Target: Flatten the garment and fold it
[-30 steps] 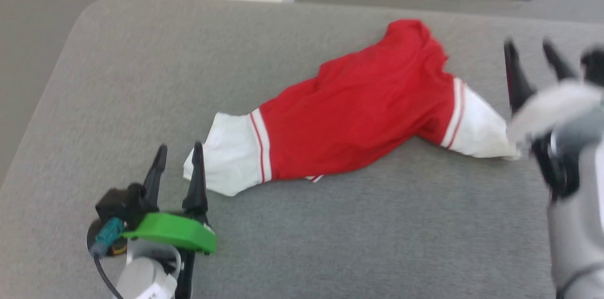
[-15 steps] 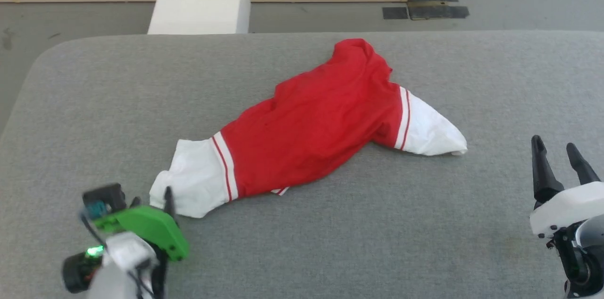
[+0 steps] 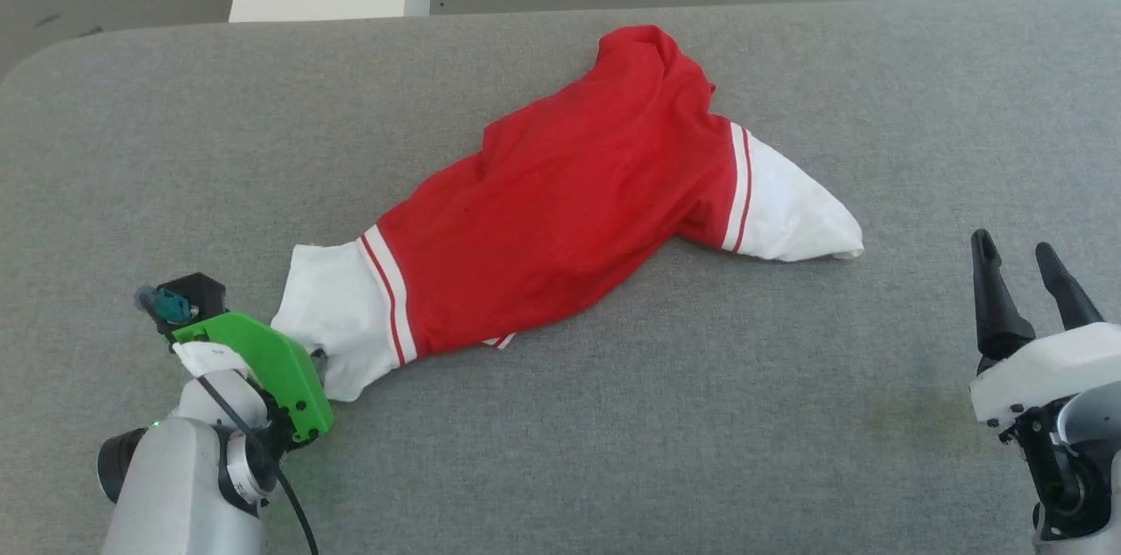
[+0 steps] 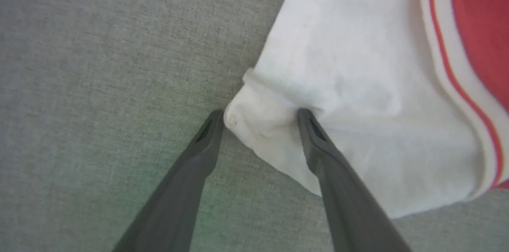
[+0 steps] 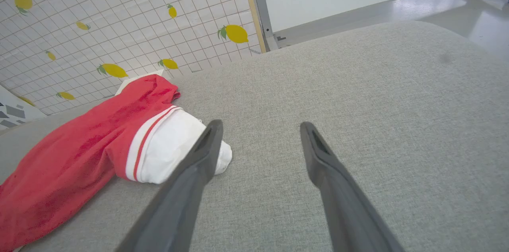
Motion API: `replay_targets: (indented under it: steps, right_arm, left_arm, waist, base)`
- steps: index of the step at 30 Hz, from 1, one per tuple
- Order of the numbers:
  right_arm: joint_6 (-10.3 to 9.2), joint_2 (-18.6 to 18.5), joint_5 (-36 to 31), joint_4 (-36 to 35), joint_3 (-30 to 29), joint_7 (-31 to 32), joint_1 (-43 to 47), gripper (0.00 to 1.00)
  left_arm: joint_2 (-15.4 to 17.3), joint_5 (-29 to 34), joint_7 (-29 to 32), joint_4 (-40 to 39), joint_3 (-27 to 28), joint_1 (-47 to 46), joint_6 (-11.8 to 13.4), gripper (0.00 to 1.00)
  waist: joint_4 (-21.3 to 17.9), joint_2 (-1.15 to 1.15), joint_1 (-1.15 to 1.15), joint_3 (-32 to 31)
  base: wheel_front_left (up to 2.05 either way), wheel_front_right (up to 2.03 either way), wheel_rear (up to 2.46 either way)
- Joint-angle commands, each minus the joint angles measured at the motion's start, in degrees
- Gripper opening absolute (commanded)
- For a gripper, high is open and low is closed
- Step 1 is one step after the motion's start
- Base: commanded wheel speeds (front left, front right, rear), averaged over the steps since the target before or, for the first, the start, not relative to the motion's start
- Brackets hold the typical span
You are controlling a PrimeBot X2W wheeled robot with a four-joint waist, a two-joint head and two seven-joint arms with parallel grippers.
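Grey padded table (image 3: 560, 467): garment (image 3: 560, 205) crumpled; left hand (image 4: 260, 115) spread astride white sleeve (image 4: 358, 85) corner; right hand (image 3: 1014, 242) spread, empty.

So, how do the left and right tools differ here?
The left tool straddles a corner of a white sleeve; the right tool stands clear of the shirt. The left tool points down at the table; the right tool points along it. Both are open.

The right hand (image 5: 260, 125) gapes near the garment (image 5: 79, 152).
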Motion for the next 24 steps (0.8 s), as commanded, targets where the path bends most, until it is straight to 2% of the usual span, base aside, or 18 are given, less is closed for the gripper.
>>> replay_targets:
  steps: [1, 8, 13, 17, 24]
  right_arm:
    - [-0.08, 0.0, -0.2, -0.1, 0.2, -0.5, -0.9, 1.0]
    - [-0.08, 0.0, -5.4, -0.8, 3.9, 3.9, -2.7, 1.0]
    - [-0.08, 0.0, -10.7, 1.0, 6.9, 16.5, -7.2, 1.0]
    - [-0.08, -0.7, -15.1, 3.0, 8.3, 25.4, -12.0, 1.0]
    - [-0.08, -3.9, -17.9, 8.3, 9.8, 33.5, -17.1, 1.0]
  left_arm:
    - [-2.3, -1.5, 1.1, 1.8, -1.3, 2.3, -0.2, 0.0]
    - [-3.5, -4.3, -5.6, -2.9, 1.0, 3.2, -0.7, 0.0]
    - [-4.2, -5.2, -10.4, -8.9, 2.0, 4.6, -0.8, 0.0]
    - [-4.7, -5.6, -11.7, -13.5, 1.1, 5.4, -0.6, 0.0]
    - [-5.3, -6.4, -12.4, -18.3, -0.9, 5.4, -0.4, 0.0]
  waist:
    - [-0.4, -0.01, 0.0, 0.8]
    - [0.6, -0.01, 0.0, 1.7]
    - [2.0, -0.01, 0.0, 2.3]
    - [3.4, -0.01, 0.0, 3.5]
    - [5.6, -0.01, 0.0, 6.3]
  base:
    - [0.0, 0.0, 0.0]
    - [0.0, 0.0, 0.0]
    - [0.0, 0.0, 0.0]
    - [0.0, 0.0, 0.0]
    - [0.0, 0.0, 0.0]
